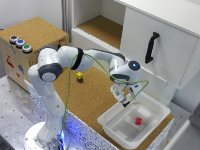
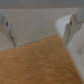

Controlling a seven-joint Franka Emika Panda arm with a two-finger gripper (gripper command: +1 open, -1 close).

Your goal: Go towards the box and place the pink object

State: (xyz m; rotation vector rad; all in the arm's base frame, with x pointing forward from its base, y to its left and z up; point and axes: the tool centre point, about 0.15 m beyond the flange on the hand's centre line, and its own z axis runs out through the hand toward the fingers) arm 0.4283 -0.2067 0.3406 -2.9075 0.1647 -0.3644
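Cork tabletop carries the shallow white plastic bin; inside lies the small reddish-pink block, the open, empty claw just above the bin's far-left rim.

No legible text, label, brand, number or sign appears in either view. Small coloured marks on the side of the brown box, at the exterior view's left, are too blurred to read.
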